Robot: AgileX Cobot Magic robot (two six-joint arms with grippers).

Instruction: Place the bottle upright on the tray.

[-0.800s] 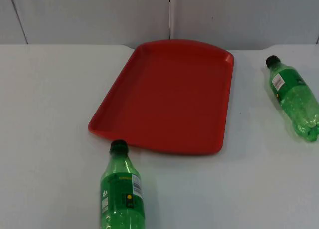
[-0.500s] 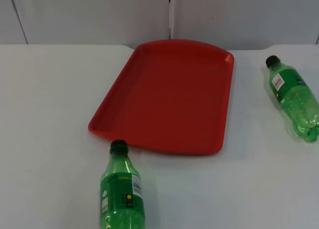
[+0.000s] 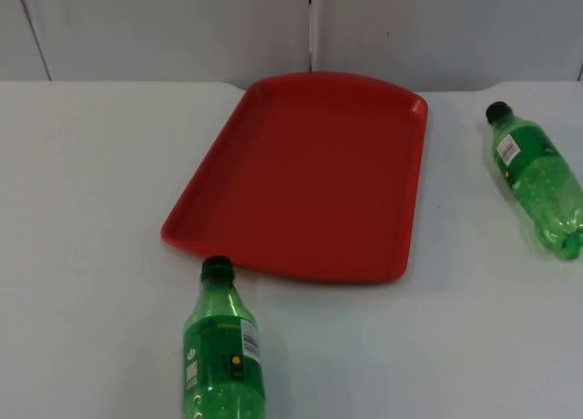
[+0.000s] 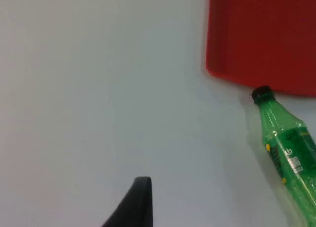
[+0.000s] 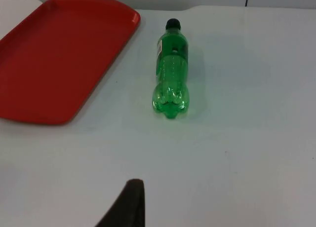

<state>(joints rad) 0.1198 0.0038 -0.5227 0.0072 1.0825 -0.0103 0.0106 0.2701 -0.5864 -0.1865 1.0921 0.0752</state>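
A red tray [image 3: 310, 173] lies flat in the middle of the white table with nothing on it. One green bottle [image 3: 223, 355] lies on its side near the table's front, its black cap almost at the tray's near left corner. A second green bottle [image 3: 537, 178] lies on its side to the right of the tray, cap toward the wall. From the left wrist I see my left gripper [image 4: 139, 202] over bare table, well apart from the near bottle [image 4: 289, 148] and the tray [image 4: 266, 39]. My right gripper [image 5: 129, 202] hangs some way short of the right bottle's base [image 5: 170, 101].
The grey partition wall [image 3: 182, 27] closes the table at the back. Bare white table [image 3: 82, 182] stretches left of the tray, and more lies between the tray and the right bottle.
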